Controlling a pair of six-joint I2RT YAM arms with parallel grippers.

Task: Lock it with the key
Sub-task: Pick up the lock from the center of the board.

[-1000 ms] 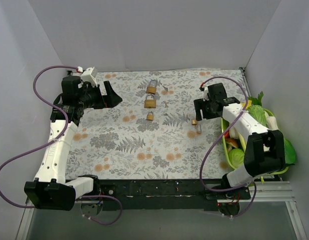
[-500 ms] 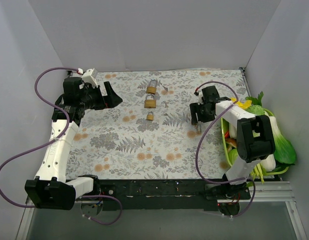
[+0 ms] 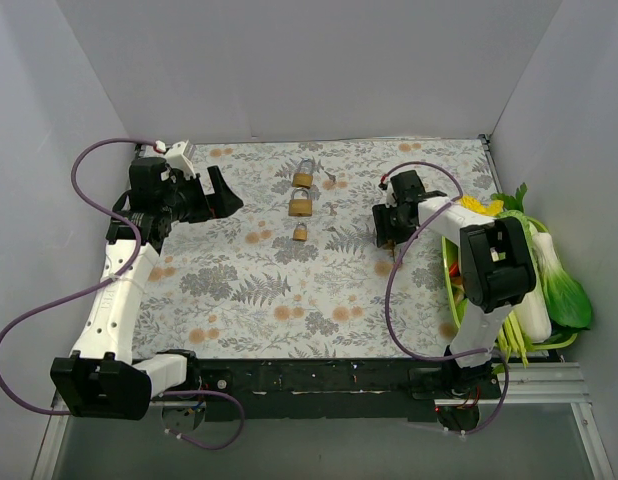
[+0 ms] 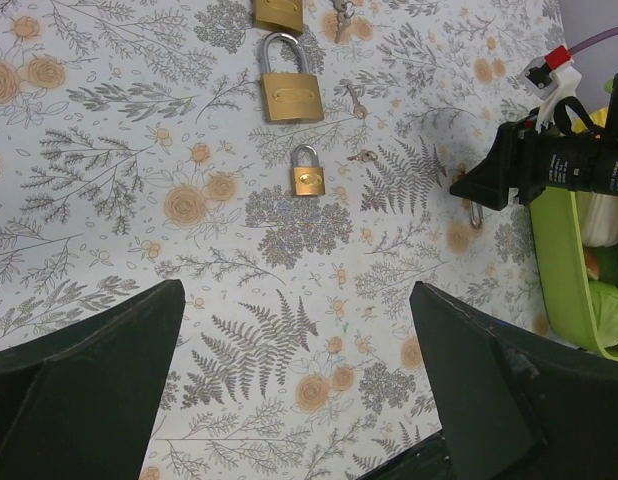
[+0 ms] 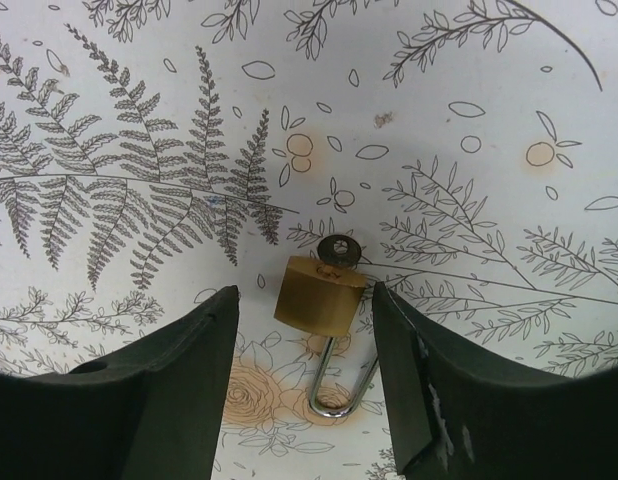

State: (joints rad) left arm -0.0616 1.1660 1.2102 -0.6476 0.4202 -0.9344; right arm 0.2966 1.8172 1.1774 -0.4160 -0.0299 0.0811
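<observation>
Right of key (image 5: 337, 248), vegetables (image 3: 564, 295) in basket (image 4: 557, 270)

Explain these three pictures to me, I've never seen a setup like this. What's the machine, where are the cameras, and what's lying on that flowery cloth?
These are two small robot arms bolted to the near edge of a table, each ending in a two-finger gripper. The wide picture looks down from above and behind them. The other two pictures come from cameras on the wrists, so the dark shapes at the bottom of each are that arm's own fingers.

On the flowery cloth, three brass padlocks lie in a row. A green basket of vegetables sits at the right edge.

The right gripper is open, with a finger on either side of a fourth padlock. A small silver key appears to sit in that padlock, and its steel loop looks swung open. The left gripper is also open and holds nothing.
</observation>
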